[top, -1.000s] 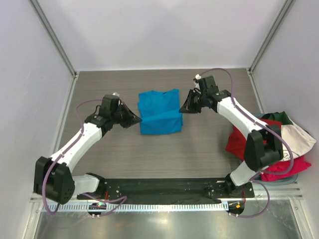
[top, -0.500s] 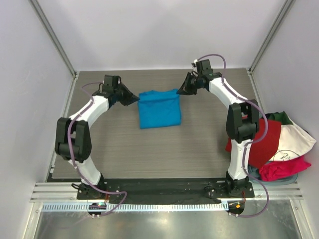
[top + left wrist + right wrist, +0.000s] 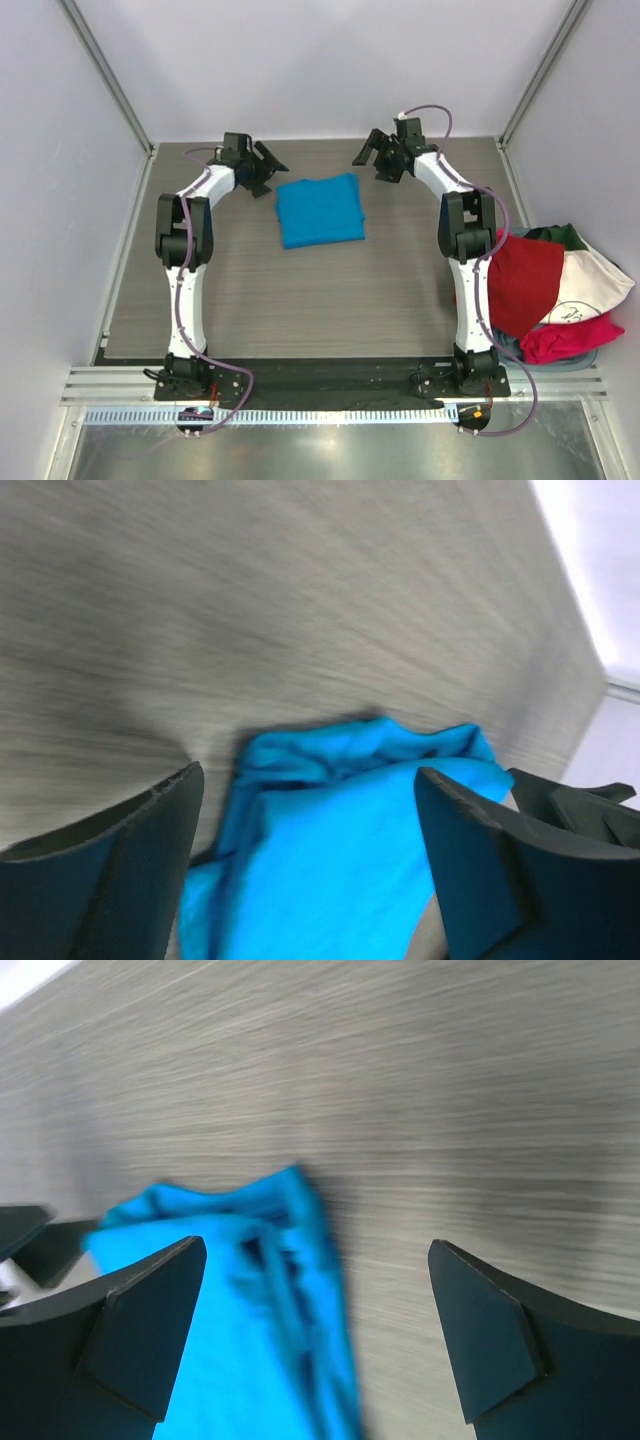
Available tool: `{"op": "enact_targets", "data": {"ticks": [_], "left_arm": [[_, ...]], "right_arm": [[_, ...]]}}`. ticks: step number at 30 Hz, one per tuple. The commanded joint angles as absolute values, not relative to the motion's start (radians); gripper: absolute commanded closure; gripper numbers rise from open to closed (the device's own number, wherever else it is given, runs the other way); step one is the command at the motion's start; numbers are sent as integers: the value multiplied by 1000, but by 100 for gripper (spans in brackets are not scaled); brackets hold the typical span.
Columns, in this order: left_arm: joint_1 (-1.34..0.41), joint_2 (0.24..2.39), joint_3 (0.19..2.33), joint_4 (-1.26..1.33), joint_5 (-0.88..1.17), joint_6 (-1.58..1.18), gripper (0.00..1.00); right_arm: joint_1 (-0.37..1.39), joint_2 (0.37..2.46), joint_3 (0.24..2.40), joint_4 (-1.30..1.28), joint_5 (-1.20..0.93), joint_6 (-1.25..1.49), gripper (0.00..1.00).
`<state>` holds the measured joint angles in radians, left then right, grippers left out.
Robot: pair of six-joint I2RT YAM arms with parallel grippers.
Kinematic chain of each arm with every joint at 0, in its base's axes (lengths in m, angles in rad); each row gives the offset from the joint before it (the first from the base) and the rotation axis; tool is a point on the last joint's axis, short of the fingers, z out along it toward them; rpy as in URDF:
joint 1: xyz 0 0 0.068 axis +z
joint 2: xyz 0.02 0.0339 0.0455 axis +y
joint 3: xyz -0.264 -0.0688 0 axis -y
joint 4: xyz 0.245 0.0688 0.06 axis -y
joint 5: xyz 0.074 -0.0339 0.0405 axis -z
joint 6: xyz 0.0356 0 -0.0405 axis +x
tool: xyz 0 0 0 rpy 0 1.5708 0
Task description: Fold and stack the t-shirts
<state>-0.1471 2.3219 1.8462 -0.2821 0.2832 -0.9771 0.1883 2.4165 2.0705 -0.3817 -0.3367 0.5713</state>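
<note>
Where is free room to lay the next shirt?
Free: the table between the blue shirt and the arm bases, and left of it. Crowded: the right edge with the pile; left claw and right claw flank its far corners.

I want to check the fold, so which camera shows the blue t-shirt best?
The top external view: the whole blue t-shirt lies folded flat, every edge visible. The left wrist view catches only one bunched end, blurred; the right wrist view only a blurred, rumpled edge.
</note>
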Motion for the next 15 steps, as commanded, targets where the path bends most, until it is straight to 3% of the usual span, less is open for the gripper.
{"op": "enact_targets", "data": {"ticks": [1,2,6,10,15], "left_arm": [[-143,2212,1807,-240,253,-916,12],[-143,2192,1743,-221,241,-890,11],[-144,2114,1642,-181,239,-854,11],[-147,2068,1571,-152,252,-839,16],[-147,2077,1540,-152,265,-819,25]], "right_arm": [[187,2286,1914,-172,-238,519,1],[186,2239,1805,-75,-236,506,2],[179,2256,1815,-133,-342,428,2],[181,2281,1798,-104,-416,443,20],[181,2286,1758,-55,-469,482,30]]}}
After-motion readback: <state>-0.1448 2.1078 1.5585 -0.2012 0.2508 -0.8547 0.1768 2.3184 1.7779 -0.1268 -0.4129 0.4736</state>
